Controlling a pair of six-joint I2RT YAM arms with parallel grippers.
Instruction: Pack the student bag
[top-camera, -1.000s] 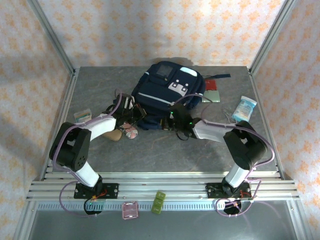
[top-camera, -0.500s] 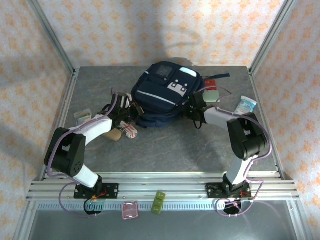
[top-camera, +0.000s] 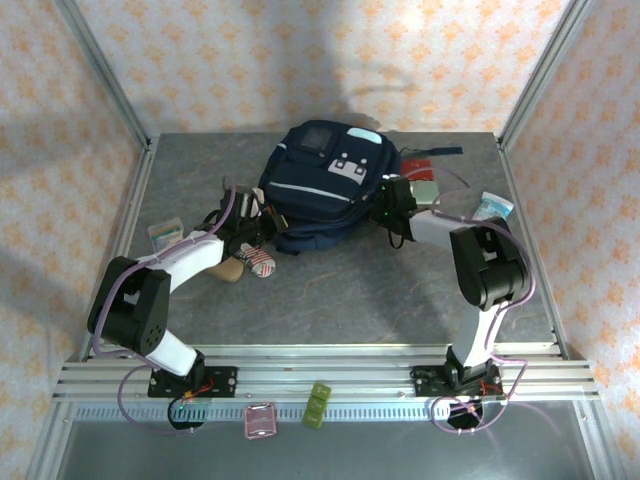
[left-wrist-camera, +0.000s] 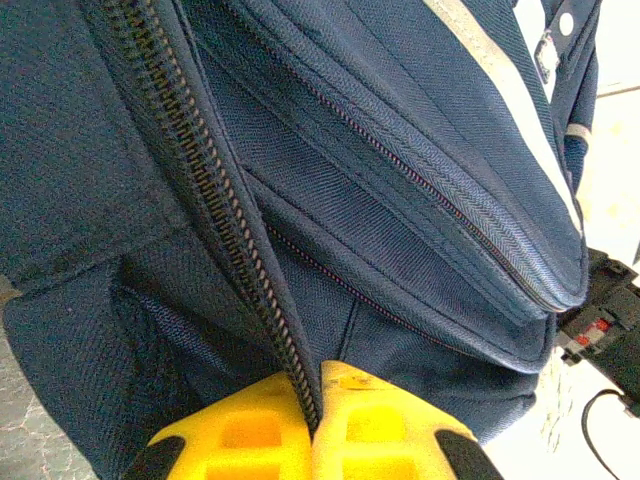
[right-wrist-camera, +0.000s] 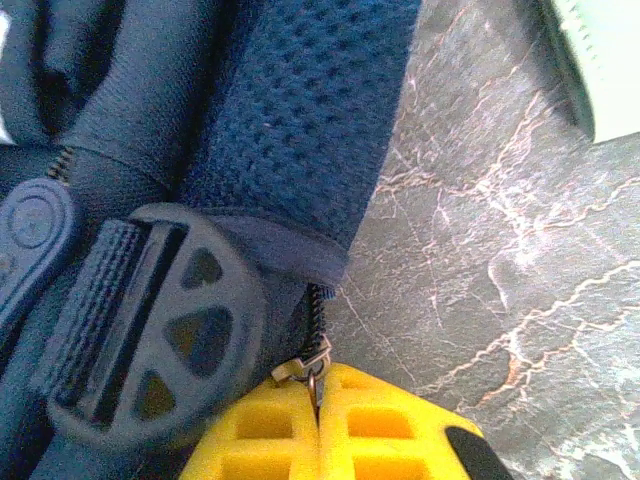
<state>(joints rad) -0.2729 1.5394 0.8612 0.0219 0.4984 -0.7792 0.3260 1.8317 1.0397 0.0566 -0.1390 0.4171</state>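
- Left pincer (left-wrist-camera: 315, 405): yellow fingers pressed together, pinching the zip edge of the large navy-blue fabric student bag (left-wrist-camera: 400, 200) w/ thin white stripe. Zip teeth run up & left from betw. the tips.
- Top view: left pincer (top-camera: 268, 224) sits at the bag's near-left edge.
- Right pincer (right-wrist-camera: 319, 398): yellow fingers clamped together on a small metal zip pull (right-wrist-camera: 312, 368).
- Just left of that: round dark-blue plastic strap buckle (right-wrist-camera: 150, 320), w/ a navy mesh panel (right-wrist-camera: 300, 120) above it.
- Top view: right pincer (top-camera: 386, 203) is against the bag's right side.
- Student bag (top-camera: 325, 185) lies on the grey marbled table (top-camera: 400, 290), centre-rear, grey-white patches facing up, betw. both pincers.
- Right of the bag: flat red item (top-camera: 418, 168) & flat pale-green item (top-camera: 426, 191), the latter just beside the right arm.
- Farther right: blue-white soft packet (top-camera: 493, 208).
- Left side: small clear box (top-camera: 165, 232), well apart from the bag. Red-white striped item (top-camera: 260, 262) & tan item (top-camera: 228, 269) lie near the left arm's wrist.
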